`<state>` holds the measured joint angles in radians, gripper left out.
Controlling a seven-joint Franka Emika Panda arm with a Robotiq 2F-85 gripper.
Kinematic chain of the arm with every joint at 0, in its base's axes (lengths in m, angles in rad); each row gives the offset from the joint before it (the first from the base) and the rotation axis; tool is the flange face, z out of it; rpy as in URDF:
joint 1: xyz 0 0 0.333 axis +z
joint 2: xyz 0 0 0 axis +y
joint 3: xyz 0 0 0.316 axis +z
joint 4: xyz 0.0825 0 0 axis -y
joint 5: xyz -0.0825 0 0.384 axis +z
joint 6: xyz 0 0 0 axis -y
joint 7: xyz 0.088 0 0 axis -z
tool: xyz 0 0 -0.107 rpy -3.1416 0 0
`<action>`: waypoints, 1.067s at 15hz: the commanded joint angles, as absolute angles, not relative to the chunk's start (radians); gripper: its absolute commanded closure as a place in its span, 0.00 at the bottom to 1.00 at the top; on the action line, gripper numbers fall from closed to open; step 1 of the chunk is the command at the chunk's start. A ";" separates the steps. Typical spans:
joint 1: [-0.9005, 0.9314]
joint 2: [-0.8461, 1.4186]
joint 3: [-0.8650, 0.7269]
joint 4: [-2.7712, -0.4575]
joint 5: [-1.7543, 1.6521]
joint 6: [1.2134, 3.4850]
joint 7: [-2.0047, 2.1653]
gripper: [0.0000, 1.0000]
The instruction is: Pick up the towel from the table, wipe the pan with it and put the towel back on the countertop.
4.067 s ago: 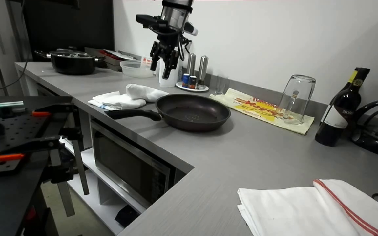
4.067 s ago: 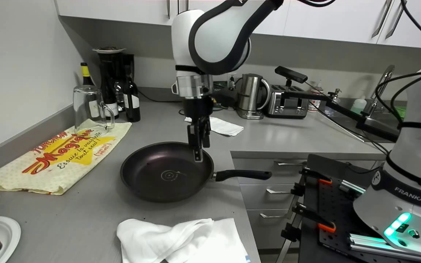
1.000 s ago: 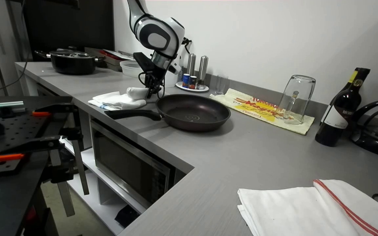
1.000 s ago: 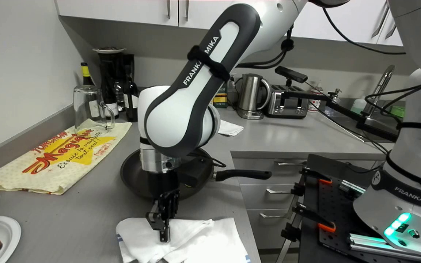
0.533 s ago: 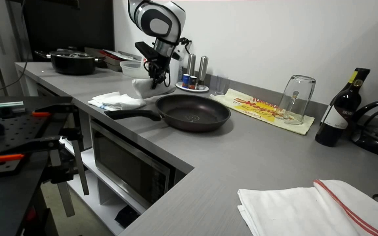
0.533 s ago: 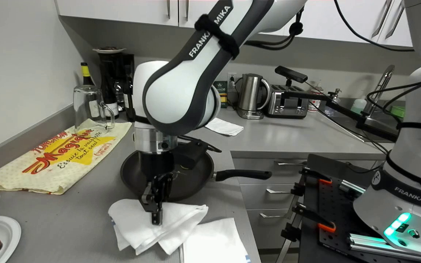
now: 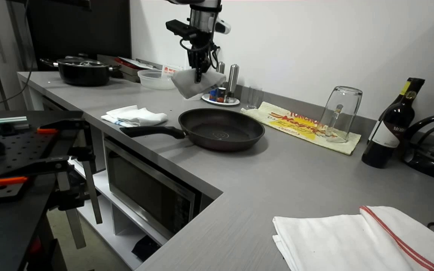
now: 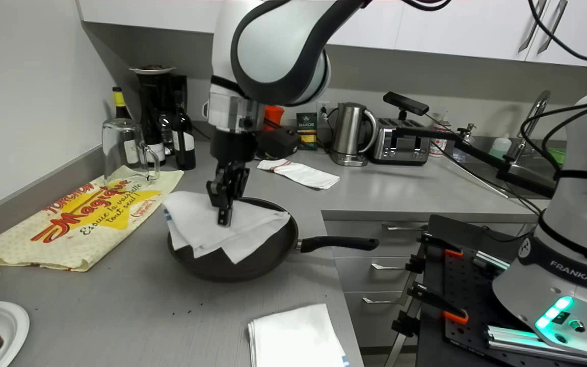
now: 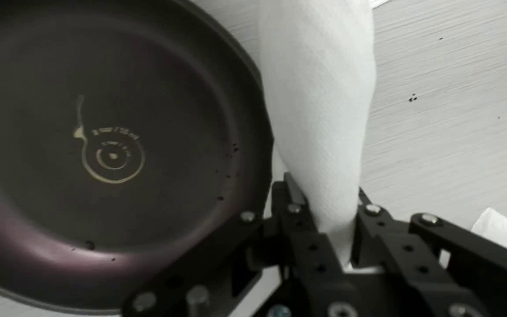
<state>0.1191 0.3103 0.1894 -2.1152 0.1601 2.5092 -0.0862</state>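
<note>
In an exterior view, the gripper (image 7: 198, 78) clenched the towel (image 7: 188, 83) at upper centre. In an exterior view, the towel (blue-striped at left) partly hid the pan (image 8: 267, 251). In the wrist view, the pan filled the left.

In an exterior view I look slightly down along the counter (image 7: 303, 180), the red-striped cloth (image 7: 349, 241) very near and the black pot (image 7: 84, 74) far away. In an exterior view I face the toaster (image 8: 402, 145), with the robot base (image 8: 556, 265) at my picture's right. Both exterior views share the pan (image 7: 220, 130), from nearly opposite sides. The wrist view, a little blurred, sits close over the pan and, I think, looks steeply down past the hand (image 9: 326, 193).
</note>
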 commanded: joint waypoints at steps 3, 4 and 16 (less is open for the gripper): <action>0.048 0.225 0.148 -2.170 0.189 2.486 -0.148 0.95; 0.033 0.232 0.148 -2.163 0.211 2.473 -0.168 0.95; -0.066 0.443 0.152 -2.043 0.377 2.357 -0.318 0.95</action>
<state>-0.0523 0.3726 0.1503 -2.1079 0.3521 2.3798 -0.2937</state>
